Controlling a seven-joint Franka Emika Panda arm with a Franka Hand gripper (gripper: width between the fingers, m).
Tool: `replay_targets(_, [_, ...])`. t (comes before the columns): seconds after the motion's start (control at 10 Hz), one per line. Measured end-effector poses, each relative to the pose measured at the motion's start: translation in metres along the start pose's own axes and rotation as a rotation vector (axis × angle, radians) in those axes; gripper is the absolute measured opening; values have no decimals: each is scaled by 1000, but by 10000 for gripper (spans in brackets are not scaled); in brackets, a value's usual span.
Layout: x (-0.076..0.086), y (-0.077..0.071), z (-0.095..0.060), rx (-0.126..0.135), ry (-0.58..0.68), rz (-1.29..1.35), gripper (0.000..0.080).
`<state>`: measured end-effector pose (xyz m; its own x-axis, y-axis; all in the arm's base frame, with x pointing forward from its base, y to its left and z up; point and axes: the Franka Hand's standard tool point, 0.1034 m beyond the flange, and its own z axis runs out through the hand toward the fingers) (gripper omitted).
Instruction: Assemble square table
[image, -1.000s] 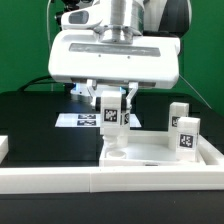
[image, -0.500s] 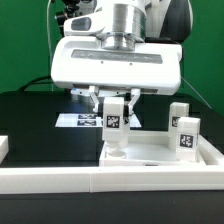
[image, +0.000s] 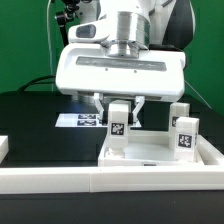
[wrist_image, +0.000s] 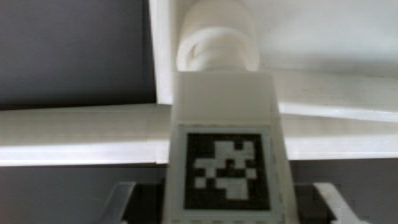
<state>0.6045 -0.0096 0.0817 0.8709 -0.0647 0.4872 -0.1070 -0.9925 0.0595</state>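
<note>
**A:** Your arm comes down from the top centre of the exterior frame, wrist tilted. The claw (image: 119, 108) points down and is pinching a leg (image: 119, 121) by its sides, holding it upright.

**B:** What does the wrist camera give you that the outside one doesn't?

**A:** It looks along the leg (wrist_image: 224, 140): you see its tag square-on, a rounded tip past it, and the slab (wrist_image: 107, 130) lying pale beyond. Whether tip and slab touch, neither view settles. The exterior view alone gives you the other two legs (image: 184, 133) standing upright at the right of the frame, and the marker board (image: 78, 121) flat on the dark table (image: 40, 125) at centre left.

**B:** And the slab itself?

**A:** White, square, with a raised rim, lying flat in the lower right of the exterior frame (image: 165, 155). The held leg's foot is at its near-left corner.
</note>
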Motion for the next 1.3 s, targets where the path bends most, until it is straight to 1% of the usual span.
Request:
replay_targets(0.2, [-4, -2, 3, -1, 0, -6, 290])
replay_targets(0.7, [-11, -9, 8, -24, 88, -18, 290])
replay_targets(1.0, [-10, -9, 9, -19, 66, -15, 290])
replay_targets(1.1, [-10, -9, 9, -19, 66, -15, 474])
replay_targets(1.2, [-10, -9, 9, -19, 65, -15, 588])
replay_targets(1.3, [-10, -9, 9, -19, 65, -15, 588])
